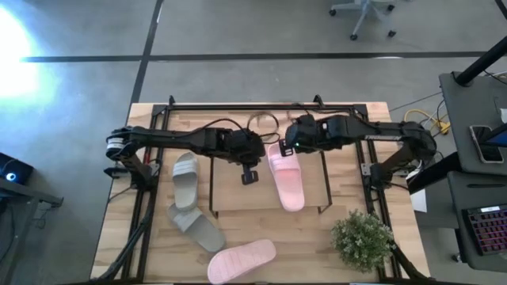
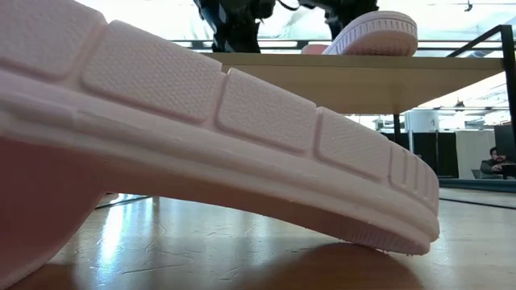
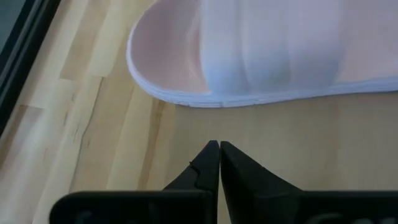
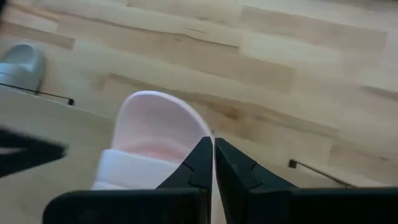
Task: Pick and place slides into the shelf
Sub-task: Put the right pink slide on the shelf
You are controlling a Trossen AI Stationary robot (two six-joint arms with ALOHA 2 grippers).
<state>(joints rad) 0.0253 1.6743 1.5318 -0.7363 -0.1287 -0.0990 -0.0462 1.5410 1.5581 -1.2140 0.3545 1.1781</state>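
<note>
One pale pink slide (image 1: 287, 180) lies along the shelf (image 1: 238, 198) plank top, its near end overhanging the edge (image 2: 375, 32). My right gripper (image 1: 285, 147) is shut above the slide's far part; in the right wrist view its tips (image 4: 213, 143) stand at the slide's side rim (image 4: 155, 130). My left gripper (image 1: 249, 175) is shut over the plank, left of that slide (image 3: 261, 56), touching nothing. The second pink slide (image 1: 242, 261) lies at the table's near edge, filling the low view (image 2: 201, 137). Two grey-green slides (image 1: 184, 179) (image 1: 198, 228) lie left of the shelf. My right gripper's shut fingertips (image 4: 202, 155) come down from above at the side rim of the pink slide (image 4: 198, 127), beside its strap. I cannot tell whether they touch it. The slide lies flat on the shelf top.
A small green bushy plant (image 1: 363, 239) stands at the table's near right. A larger black tube frame (image 1: 238, 105) runs along the far edge and down both sides. Bare table wood lies between the shelf and the near pink slide.
</note>
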